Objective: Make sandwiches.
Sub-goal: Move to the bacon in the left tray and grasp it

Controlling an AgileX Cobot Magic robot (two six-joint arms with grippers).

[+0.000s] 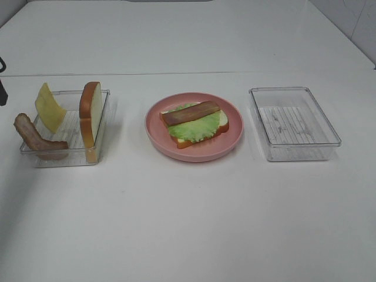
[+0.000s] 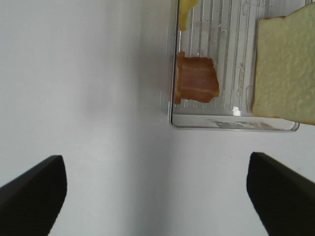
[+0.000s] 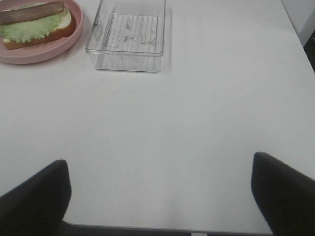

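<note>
While both arms stand back from the work area, the sandwich [image 1: 194, 124] sits partly assembled on the round pink plate [image 1: 200, 155] at the middle of the white table [image 1: 188, 223]. It consists of three layers: a lower bread slice [image 1: 224, 121], white with an orange-brown crust, lying flat; a green lettuce leaf [image 1: 191, 130] with a ruffled edge spread over it; and a brown top bacon strip [image 1: 191, 112] laid lengthwise on the lettuce. The other parts are in the left clear tray [image 1: 64, 158], well apart from the plate. An upright bread slice [image 1: 90, 114] stands on edge against the tray wall nearest the plate. A yellow cheese slice [image 1: 49, 107] leans tilted at the opposite side. A curled bacon strip [image 1: 35, 138] lies with one end over the tray's outer rim. The right clear tray [image 1: 296, 154], with a ribbed floor, stands on the other side of the plate. The left gripper [image 2: 157, 196] hovers over bare table just outside the left tray, jaws spread wide, gripping nothing. The right gripper [image 3: 157, 196] is likewise spread wide above the table, near the right tray, gripping nothing. The table surface is plain, glossy white, with a seam running across it behind the trays.
</note>
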